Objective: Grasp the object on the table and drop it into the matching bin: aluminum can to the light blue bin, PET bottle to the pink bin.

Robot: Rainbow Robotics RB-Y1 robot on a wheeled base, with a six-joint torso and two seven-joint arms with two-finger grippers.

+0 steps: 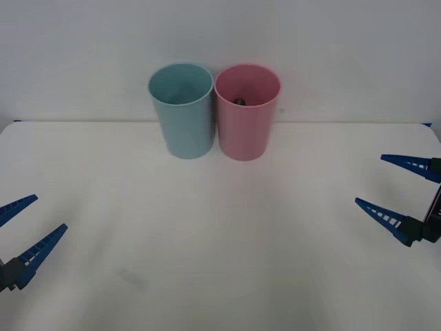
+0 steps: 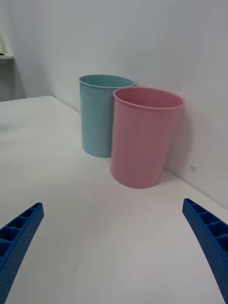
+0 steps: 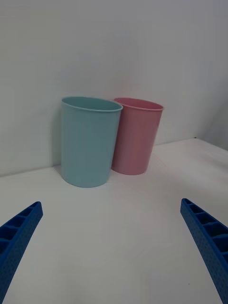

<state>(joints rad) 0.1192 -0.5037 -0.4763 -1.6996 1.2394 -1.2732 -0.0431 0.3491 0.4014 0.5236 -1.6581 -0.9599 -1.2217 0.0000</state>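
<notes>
A: Both end effectors hover well above the table's near corners, the left end effector [image 1: 33,222] and the right end effector [image 1: 396,185], fingers spread wide, nothing held.

B: Where's your PET bottle [image 1: 240,101]?

A: A dark bit shows inside the pink bin [image 1: 247,114], just beside the light blue bin [image 1: 181,110]. I judge that's it, so the drop looks done.

B: Then hold your arms wide of the bins and touch nothing on the table [image 1: 220,241].
</notes>
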